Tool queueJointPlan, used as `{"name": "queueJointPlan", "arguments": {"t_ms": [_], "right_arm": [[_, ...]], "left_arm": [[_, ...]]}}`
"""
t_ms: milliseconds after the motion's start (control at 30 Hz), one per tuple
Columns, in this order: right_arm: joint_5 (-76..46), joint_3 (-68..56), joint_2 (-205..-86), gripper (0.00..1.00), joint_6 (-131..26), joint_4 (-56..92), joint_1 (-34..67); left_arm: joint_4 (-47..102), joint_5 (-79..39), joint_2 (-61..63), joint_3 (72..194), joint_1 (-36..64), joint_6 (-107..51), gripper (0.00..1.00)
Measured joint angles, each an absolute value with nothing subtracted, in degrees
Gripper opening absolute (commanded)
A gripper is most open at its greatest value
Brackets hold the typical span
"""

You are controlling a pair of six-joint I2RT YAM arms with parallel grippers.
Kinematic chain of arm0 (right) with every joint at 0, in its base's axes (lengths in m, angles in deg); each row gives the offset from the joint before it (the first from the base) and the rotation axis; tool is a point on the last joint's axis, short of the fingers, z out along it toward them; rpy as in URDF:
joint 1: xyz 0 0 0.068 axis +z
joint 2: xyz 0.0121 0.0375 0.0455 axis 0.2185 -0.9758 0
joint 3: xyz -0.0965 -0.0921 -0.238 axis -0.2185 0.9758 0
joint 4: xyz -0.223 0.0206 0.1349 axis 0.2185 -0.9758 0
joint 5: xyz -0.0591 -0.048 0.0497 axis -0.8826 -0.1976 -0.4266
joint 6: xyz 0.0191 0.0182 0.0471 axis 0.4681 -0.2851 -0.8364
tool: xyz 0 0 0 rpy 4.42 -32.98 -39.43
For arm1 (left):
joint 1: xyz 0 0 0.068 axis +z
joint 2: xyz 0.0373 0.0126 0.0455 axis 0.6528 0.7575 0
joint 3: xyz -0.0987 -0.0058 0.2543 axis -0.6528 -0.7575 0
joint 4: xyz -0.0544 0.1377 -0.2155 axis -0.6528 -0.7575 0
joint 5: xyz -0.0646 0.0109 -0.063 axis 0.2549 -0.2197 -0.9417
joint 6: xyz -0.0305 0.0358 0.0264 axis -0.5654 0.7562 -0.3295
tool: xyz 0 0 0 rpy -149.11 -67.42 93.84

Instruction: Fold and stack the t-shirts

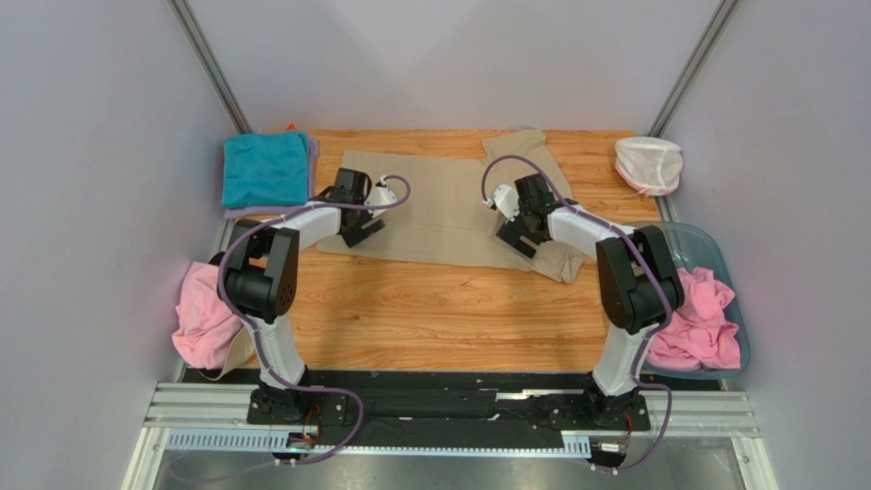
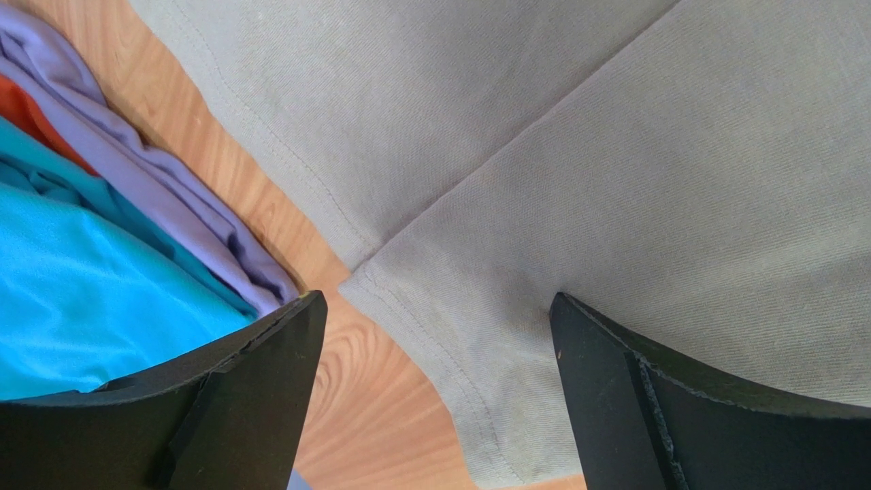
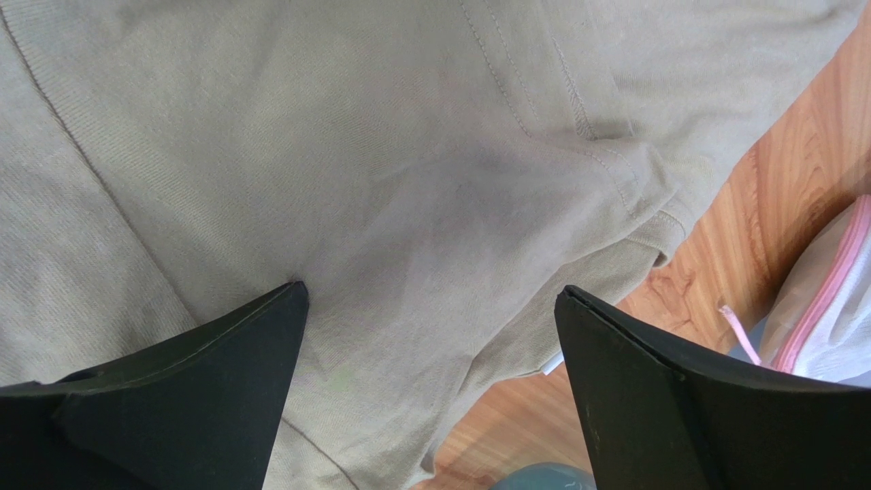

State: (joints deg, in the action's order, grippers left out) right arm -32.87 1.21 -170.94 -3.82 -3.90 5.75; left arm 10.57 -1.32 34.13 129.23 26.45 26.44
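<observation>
Tan shirt (image 1: 440,209) lying flat across the far middle of the table (image 1: 429,316), long axis left to right, sleeves toward the right end. Soft matte cotton, stitched hems. Over its left edge the left gripper (image 1: 358,231) is spread wide; the right gripper (image 1: 518,237), equally wide, is over its right end. Open wood lies nearer. The teal shirt (image 1: 264,168) sits folded at the far left.
</observation>
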Motion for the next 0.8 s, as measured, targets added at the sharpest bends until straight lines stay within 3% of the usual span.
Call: {"name": "queueJointPlan", "arguments": {"t_ms": [800], "right_arm": [[-29.46, 20.86, -152.64, 0.99, -6.91, -7.99, 15.21]], "left_arm": [[4.12, 2.05, 12.39, 105.77, 21.90, 25.87, 0.91]]}}
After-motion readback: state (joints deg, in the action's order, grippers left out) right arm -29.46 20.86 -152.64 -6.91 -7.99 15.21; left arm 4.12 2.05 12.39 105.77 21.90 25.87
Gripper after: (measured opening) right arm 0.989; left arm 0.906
